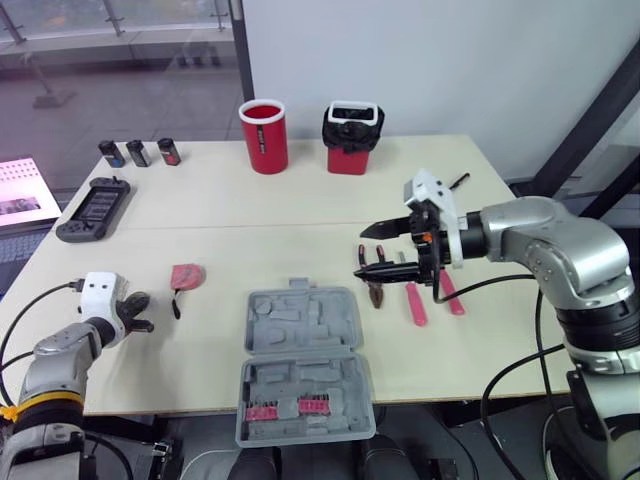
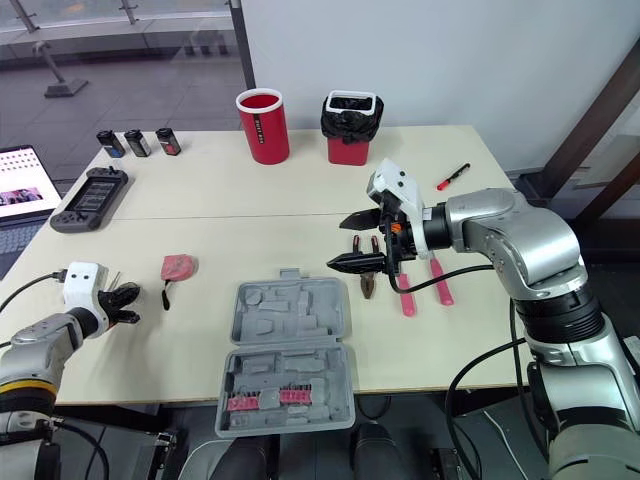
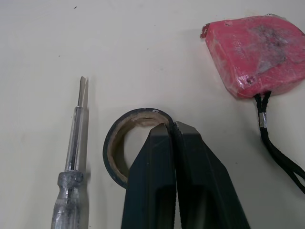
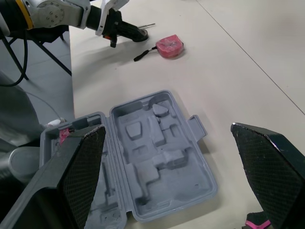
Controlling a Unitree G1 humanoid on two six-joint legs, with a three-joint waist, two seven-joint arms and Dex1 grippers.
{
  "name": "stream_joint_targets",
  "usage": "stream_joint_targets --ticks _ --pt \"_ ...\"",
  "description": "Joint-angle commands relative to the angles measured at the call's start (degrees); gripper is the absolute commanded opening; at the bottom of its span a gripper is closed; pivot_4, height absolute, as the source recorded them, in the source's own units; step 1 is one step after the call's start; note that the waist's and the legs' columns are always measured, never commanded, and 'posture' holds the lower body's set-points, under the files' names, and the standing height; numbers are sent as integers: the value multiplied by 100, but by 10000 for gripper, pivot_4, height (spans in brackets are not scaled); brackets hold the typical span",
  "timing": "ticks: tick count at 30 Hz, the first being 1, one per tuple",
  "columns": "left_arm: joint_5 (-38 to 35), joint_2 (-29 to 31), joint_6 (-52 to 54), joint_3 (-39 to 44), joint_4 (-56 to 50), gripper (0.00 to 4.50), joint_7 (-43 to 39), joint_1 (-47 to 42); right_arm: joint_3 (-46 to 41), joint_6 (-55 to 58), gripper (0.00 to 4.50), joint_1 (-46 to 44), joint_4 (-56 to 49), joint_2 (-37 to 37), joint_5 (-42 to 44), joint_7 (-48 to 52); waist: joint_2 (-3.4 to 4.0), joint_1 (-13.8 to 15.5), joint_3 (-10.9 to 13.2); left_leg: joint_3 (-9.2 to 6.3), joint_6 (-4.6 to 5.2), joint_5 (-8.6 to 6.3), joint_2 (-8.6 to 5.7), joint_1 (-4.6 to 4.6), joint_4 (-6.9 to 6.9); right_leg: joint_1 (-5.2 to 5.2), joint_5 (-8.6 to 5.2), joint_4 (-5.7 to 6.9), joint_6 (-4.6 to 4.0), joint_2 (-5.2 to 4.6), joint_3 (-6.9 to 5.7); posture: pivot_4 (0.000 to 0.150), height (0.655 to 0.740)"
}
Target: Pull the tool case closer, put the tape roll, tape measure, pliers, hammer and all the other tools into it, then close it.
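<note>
On the left of the tabletop (image 1: 250,200), near its front edge, the left gripper (image 1: 138,312) has its fingers (image 3: 157,181) squeezed on the tape roll (image 3: 114,152). The roll lies flat with its hole up, and its rim sits between the tips. A screwdriver (image 3: 71,191) lies just beside it, its tip pointing the same way as the fingers. The right gripper (image 2: 338,243) is spread wide above the pliers (image 1: 376,285). The open tool case (image 1: 300,365) lies at the middle front, with its long side running away from the robot.
</note>
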Motion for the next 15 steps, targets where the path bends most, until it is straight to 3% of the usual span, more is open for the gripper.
stream_joint_targets --ticks 1,9,15 --pt "-96 267 -137 279 -61 560 -18 -86 -160 -90 45000 -134 -139 -70 43 -3 0 -11 0 0 0 0 0 0 0 -1 0 0 0 0 0 1500 7400" --pt "-725 915 1021 255 -2394 560 -1029 271 -207 -61 45000 -2 -210 -60 95 -65 -4 10 3 0 -1 0 1 -2 -1 -3 -10 1 -19 -1 0 1500 7400" --pt "-1028 1453 1505 -936 -3532 560 -2917 -145 -217 -44 45000 316 -444 37 115 -339 -1 20 4 2 -1 0 1 -2 -1 -3 -13 -1 -24 -1 2 1500 7400"
